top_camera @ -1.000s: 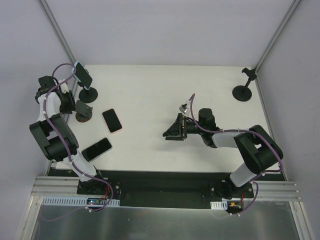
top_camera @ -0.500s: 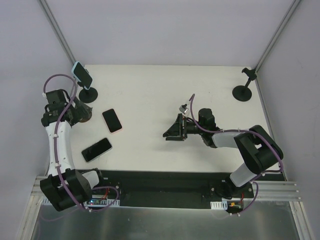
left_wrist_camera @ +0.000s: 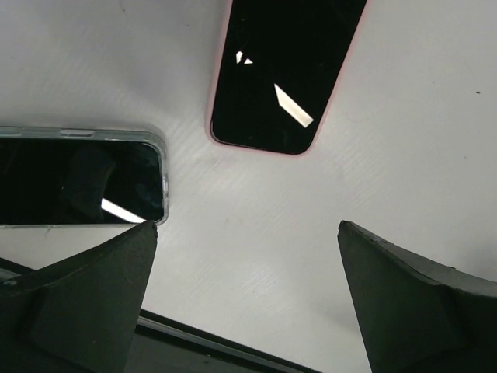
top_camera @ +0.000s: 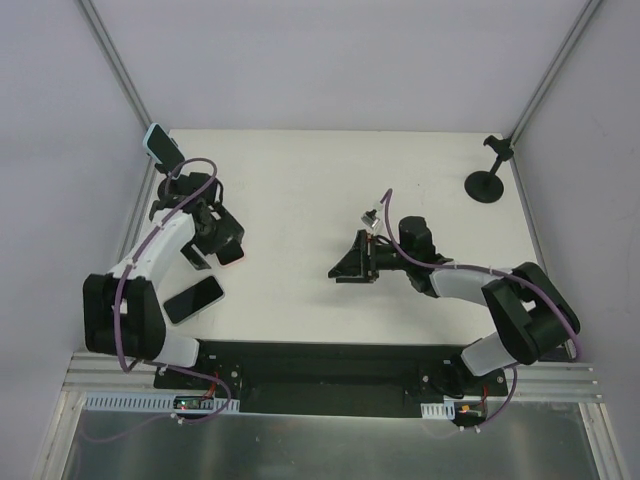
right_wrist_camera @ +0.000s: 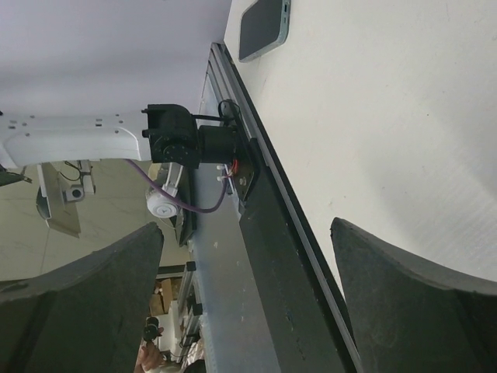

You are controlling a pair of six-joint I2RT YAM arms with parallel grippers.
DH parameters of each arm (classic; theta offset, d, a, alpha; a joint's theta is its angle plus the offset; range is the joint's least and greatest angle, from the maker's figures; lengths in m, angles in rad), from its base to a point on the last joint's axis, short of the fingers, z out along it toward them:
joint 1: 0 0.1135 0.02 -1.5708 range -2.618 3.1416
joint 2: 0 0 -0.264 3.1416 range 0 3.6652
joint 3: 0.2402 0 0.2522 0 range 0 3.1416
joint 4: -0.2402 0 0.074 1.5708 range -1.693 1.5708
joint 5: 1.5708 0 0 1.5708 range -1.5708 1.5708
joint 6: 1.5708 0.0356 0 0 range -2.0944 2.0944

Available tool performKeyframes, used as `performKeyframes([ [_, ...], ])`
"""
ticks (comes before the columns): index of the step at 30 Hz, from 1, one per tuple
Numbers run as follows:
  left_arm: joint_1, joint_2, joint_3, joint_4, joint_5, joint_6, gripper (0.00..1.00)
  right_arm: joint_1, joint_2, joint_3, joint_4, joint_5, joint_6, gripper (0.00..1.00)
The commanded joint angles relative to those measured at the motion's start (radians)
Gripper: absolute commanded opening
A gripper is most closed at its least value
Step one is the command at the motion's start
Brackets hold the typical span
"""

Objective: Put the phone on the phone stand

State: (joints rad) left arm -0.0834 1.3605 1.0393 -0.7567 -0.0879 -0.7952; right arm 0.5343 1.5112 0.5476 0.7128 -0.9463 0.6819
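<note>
The left arm and right arm have white shells and black joints; a purple cable trails along each. The fingers are matte black wedges.

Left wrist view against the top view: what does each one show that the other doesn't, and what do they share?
Only the left wrist view shows the fine detail: the pink-rimmed phone, the clear-cased phone, and light streaks on both dark screens. Only the top view shows the right claw, a third phone propped up at the far left, and the empty stand at the far right corner. Both show the left claw open above two phones lying flat on the white table.
</note>
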Motion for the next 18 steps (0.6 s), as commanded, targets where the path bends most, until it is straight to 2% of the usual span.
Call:
performKeyframes([
  [1, -0.038, 0.13, 0.099, -0.001, -0.055, -0.111, 0.99, -0.002, -0.087, 0.018, -0.098, 0.018, -0.097, 0.92],
  [5, -0.041, 0.265, 0.146, 0.0, -0.076, -0.101, 0.99, 0.0, -0.134, 0.009, -0.156, 0.03, -0.131, 0.93],
  [12, -0.039, 0.331, 0.137, 0.046, -0.131, -0.056, 0.99, -0.007, -0.174, -0.006, -0.211, 0.05, -0.154, 0.93],
  [18, -0.033, 0.402, 0.163, 0.086, -0.108, -0.006, 0.99, -0.007, -0.172, -0.002, -0.223, 0.06, -0.159, 0.93],
])
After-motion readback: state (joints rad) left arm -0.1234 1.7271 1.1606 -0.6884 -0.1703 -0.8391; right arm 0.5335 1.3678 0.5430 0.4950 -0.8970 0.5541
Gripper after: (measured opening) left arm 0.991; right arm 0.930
